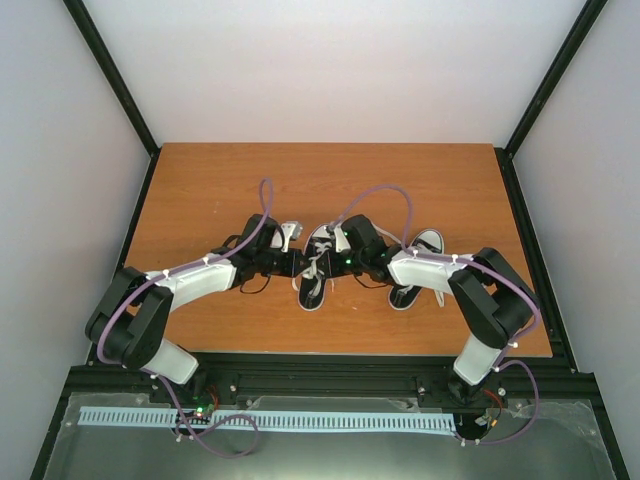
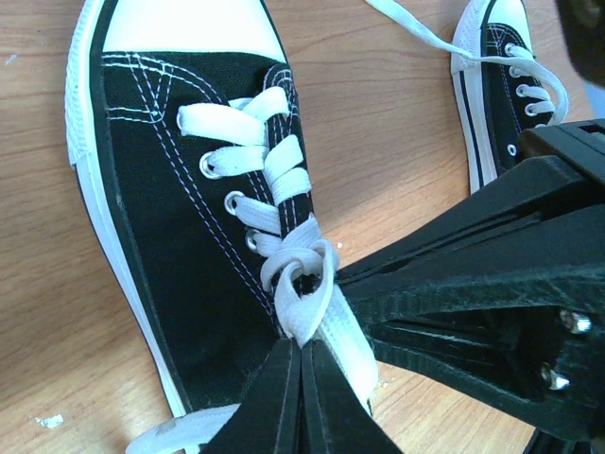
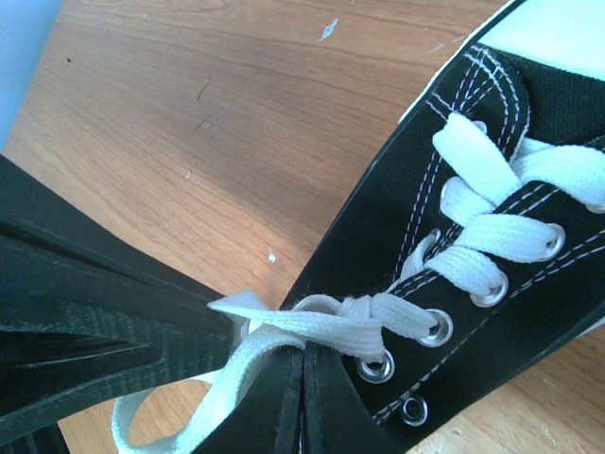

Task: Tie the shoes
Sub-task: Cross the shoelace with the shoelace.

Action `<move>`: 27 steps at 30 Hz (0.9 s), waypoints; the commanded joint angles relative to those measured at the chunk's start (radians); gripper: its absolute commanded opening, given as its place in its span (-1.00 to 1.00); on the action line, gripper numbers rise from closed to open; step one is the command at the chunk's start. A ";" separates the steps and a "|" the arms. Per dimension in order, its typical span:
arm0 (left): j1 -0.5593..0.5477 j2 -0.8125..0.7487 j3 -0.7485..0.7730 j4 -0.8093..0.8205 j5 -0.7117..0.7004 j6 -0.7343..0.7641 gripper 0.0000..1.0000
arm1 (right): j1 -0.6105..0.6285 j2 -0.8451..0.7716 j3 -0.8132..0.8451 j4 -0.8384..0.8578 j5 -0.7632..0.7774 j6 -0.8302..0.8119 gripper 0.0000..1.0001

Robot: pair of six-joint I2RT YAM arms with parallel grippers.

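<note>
1. Near the middle of the table point(image 1: 200, 190), just ahead of the two arm bases, lies the centre shoe point(image 1: 312, 285): black canvas, white sole, white toe cap, sitting on its sole on the wood.
2. Its white lace point(image 2: 284, 180) criss-crosses up the metal eyelets. At the top of the lacing the two ends wrap once around each other in a loose crossing.
3. Below that crossing, the left gripper point(image 2: 301, 346) reaches in from the shoe's left side. Its fingers are pressed together with one strand of lace pinched between the tips. A wider strand runs down beside them.
4. From the other side, the right gripper point(image 3: 302, 352) also has its fingers pressed together. A strand comes off the top eyelets, goes in at the tips and hangs away in a slack loop over the wood.
5. Both grippers meet over the shoe's tongue area, tips almost touching at the crossing. In the top view the two wrists face each other above the shoe.
6. Off to the right of the centre shoe, near it but apart, sits the second shoe point(image 1: 404, 296), also on its sole and partly hidden under the right forearm. One of its lace ends point(image 2: 416, 33) trails loose across the wood.
</note>
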 commanded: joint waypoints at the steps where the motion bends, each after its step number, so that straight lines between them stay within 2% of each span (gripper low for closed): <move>1: -0.002 -0.028 -0.009 0.048 -0.016 0.010 -0.99 | 0.012 0.032 0.027 0.008 0.021 0.010 -0.94; 9: -0.002 -0.038 -0.023 0.086 0.000 0.014 -0.99 | 0.020 0.051 0.021 0.006 0.040 0.010 -0.94; 19: -0.002 -0.016 -0.048 0.148 0.103 0.035 -0.97 | 0.020 0.053 0.020 0.008 0.050 0.011 -0.94; 23: -0.003 -0.010 -0.054 0.160 0.127 0.043 -0.83 | 0.020 0.049 0.015 0.010 0.053 0.012 -0.94; 27: -0.001 -0.020 -0.038 0.116 0.070 0.041 -0.58 | 0.020 0.046 0.012 0.010 0.053 0.013 -0.94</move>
